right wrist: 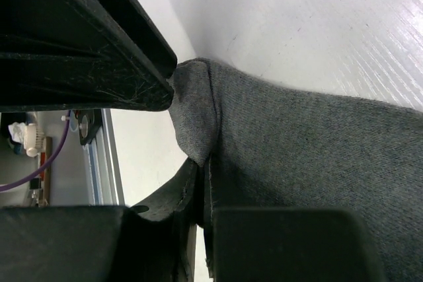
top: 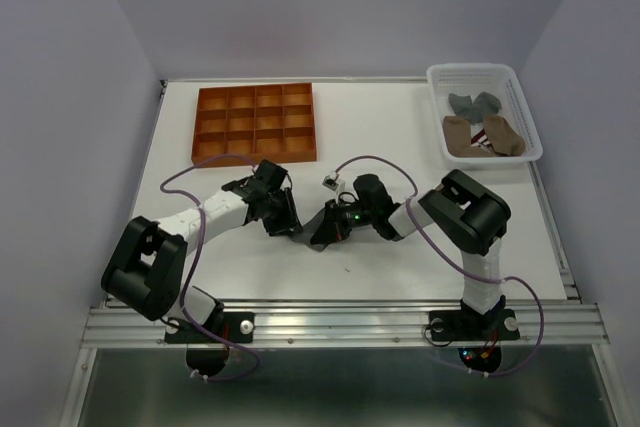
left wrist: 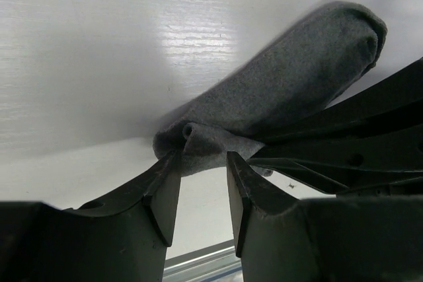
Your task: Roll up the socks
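One grey sock (top: 305,239) lies on the white table between my two grippers. In the left wrist view this grey sock (left wrist: 291,84) stretches away to the upper right, and its folded near end rests at the tips of my left gripper (left wrist: 201,163), whose jaws stand apart with bare table showing between them. My right gripper (right wrist: 206,176) is shut on the edge of the grey sock (right wrist: 310,150). From above, the left gripper (top: 287,225) and right gripper (top: 322,232) sit close together at the sock's two sides. More socks, grey (top: 475,104) and tan (top: 505,134), lie in the basket.
A white mesh basket (top: 520,97) stands at the back right corner. An orange-brown tray (top: 255,122) with several compartments sits at the back left. The metal rail (top: 340,322) marks the table's near edge, just behind both arm bases.
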`<state>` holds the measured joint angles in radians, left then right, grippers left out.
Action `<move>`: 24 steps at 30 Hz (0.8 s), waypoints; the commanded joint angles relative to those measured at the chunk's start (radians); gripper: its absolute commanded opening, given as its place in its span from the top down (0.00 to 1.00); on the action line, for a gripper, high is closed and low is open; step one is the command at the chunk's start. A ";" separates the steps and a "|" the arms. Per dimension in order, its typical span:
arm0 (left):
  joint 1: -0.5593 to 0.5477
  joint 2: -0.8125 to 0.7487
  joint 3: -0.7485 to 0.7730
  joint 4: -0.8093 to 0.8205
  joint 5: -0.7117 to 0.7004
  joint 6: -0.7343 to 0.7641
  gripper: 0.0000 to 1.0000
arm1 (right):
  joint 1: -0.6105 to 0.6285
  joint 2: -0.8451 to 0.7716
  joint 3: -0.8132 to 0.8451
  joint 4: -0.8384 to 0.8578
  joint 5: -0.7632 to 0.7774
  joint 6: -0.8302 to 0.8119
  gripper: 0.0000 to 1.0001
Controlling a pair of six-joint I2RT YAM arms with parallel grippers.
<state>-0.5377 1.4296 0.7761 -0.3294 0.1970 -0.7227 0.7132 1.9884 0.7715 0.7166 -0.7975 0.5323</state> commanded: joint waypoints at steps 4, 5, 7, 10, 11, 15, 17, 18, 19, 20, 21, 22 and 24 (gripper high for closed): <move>-0.008 -0.011 -0.012 -0.011 -0.079 -0.014 0.49 | -0.015 0.024 0.017 0.035 0.006 0.011 0.98; -0.008 -0.012 -0.015 -0.016 -0.080 -0.014 0.48 | -0.015 0.024 0.017 0.035 0.004 0.009 0.98; -0.008 -0.017 -0.024 -0.025 -0.093 -0.012 0.47 | -0.015 0.024 0.018 0.035 0.006 0.008 0.97; -0.008 -0.018 -0.035 -0.010 -0.088 -0.015 0.46 | -0.015 0.027 0.022 0.035 0.004 0.009 0.95; -0.010 -0.015 -0.038 0.003 -0.082 -0.017 0.46 | -0.015 0.027 0.023 0.035 0.003 0.009 0.95; -0.011 0.002 -0.052 0.050 -0.071 -0.030 0.49 | -0.015 0.026 0.018 0.038 0.004 0.006 0.94; -0.013 0.021 -0.051 0.065 -0.079 -0.043 0.52 | -0.015 0.026 0.020 0.041 -0.005 0.005 0.92; -0.013 0.028 -0.046 0.075 -0.079 -0.046 0.55 | -0.015 0.026 0.020 0.044 -0.009 0.003 0.91; -0.013 0.038 -0.038 0.093 -0.077 -0.047 0.61 | -0.015 0.024 0.020 0.043 -0.009 0.003 0.89; -0.013 0.041 -0.034 0.101 -0.076 -0.049 0.65 | -0.015 0.024 0.020 0.043 -0.011 0.001 0.88; -0.013 0.046 -0.029 0.108 -0.074 -0.052 0.75 | -0.015 0.021 0.018 0.041 -0.011 -0.003 0.87; -0.013 0.049 -0.023 0.121 -0.073 -0.052 0.81 | -0.015 0.012 0.017 0.041 -0.008 -0.008 0.85; -0.013 0.051 -0.023 0.133 -0.067 -0.053 1.00 | -0.015 -0.003 0.017 0.017 -0.006 -0.034 0.80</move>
<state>-0.5438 1.4807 0.7391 -0.2436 0.1337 -0.7731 0.7059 1.9976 0.7719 0.7334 -0.8085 0.5449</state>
